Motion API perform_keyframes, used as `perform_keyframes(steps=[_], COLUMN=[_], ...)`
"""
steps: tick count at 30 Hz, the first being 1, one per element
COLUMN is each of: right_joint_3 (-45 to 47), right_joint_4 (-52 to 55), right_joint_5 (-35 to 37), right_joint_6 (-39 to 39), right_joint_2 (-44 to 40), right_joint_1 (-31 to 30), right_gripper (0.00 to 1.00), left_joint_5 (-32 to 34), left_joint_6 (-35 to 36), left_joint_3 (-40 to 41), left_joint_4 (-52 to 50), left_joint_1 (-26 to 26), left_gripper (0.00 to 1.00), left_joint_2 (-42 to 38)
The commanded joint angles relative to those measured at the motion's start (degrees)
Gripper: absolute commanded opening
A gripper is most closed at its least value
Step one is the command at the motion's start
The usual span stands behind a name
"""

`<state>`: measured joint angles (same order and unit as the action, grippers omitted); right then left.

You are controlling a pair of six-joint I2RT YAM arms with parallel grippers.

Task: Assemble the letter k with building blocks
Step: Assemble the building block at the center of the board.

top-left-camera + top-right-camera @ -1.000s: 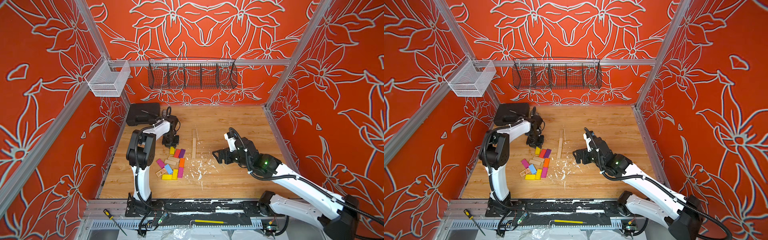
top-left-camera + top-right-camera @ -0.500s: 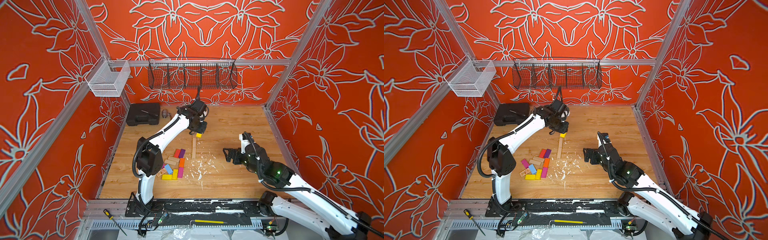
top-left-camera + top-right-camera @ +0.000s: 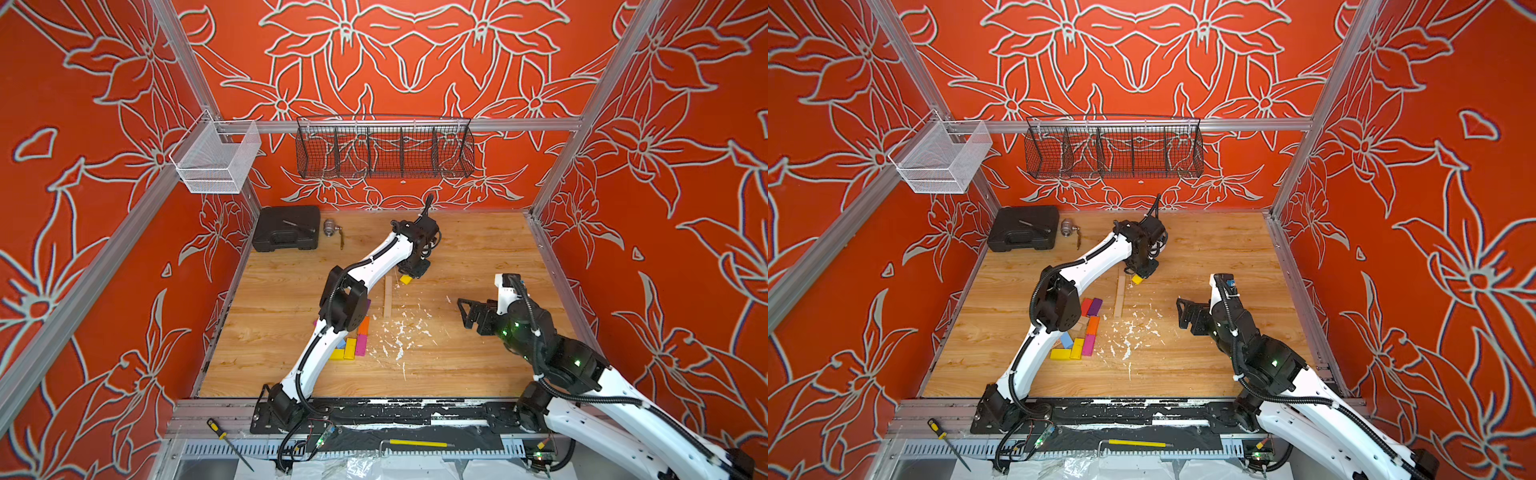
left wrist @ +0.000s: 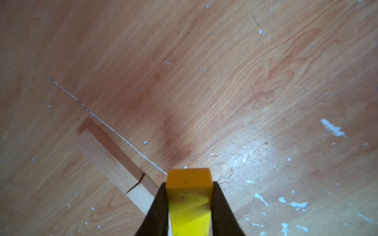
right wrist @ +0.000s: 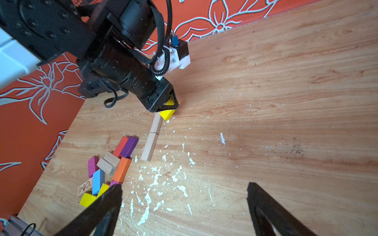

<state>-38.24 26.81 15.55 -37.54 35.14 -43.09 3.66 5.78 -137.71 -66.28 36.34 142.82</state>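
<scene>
My left gripper [image 4: 188, 183] is shut on a yellow block [image 4: 189, 202], tilted, low over the wooden table. The yellow block [image 3: 406, 279] hangs just right of the far end of two plain wood planks [image 3: 388, 297] laid end to end in a line. I cannot tell whether it touches the table. The other building blocks [image 3: 1084, 336] lie in a loose coloured pile left of the line, partly hidden by the left arm; the right wrist view shows the pile [image 5: 108, 169] clearly. My right gripper [image 3: 464, 313] hovers open and empty to the right.
White flecks [image 3: 399, 332] litter the table between the pile and the right gripper. A black case [image 3: 286, 228] and a metal fitting [image 3: 330, 228] sit at the far left. A black wire basket [image 3: 384, 149] and a white basket [image 3: 216, 160] hang on the walls.
The left arm has swung from beside the pile to the far end of the plank line, carrying the yellow block, and lowered it. The right arm has drawn back to the right.
</scene>
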Motion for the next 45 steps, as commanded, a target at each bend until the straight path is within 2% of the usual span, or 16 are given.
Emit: perform_keyframes(steps=[1, 8, 21, 25, 30, 40, 45], right_joint_3=[0.3, 0.1, 0.2, 0.0, -0.1, -0.1, -1.0], right_joint_4=[0.6, 0.8, 1.1, 1.2, 1.2, 1.2, 0.5], right_joint_5=[1.2, 1.0, 1.4, 1.5, 1.5, 0.8, -4.0], right_joint_6=[-0.8, -1.0, -1.5, -1.5, -1.5, -2.0, 0.3], right_joint_2=[0.3, 0.8, 0.4, 0.4, 0.4, 0.4, 2.1], right_joint_1=[-0.1, -0.1, -0.1, 0.0, 0.0, 0.0, -0.1], right_gripper=[0.97, 0.97, 0.97, 0.97, 0.97, 0.97, 0.97], left_joint_5=[1.3, 3.8, 3.4, 3.3, 2.8, -0.8, 0.2], left_joint_6=[3.2, 4.1, 4.8, 4.5, 3.7, -6.8, -9.3], left_joint_3=[-1.9, -3.4, -3.9, -4.2, -4.4, -0.8, -0.3], left_joint_4=[-2.2, -1.6, -0.7, -1.0, -1.0, -2.3, -3.8], left_joint_1=[0.1, 0.0, -0.3, -0.4, -0.6, -0.5, -0.7], left_gripper=[0.18, 0.20, 0.33, 0.42, 0.43, 0.43, 0.43], left_joint_2=[1.5, 5.1, 7.1, 7.5, 6.5, -0.7, -2.0])
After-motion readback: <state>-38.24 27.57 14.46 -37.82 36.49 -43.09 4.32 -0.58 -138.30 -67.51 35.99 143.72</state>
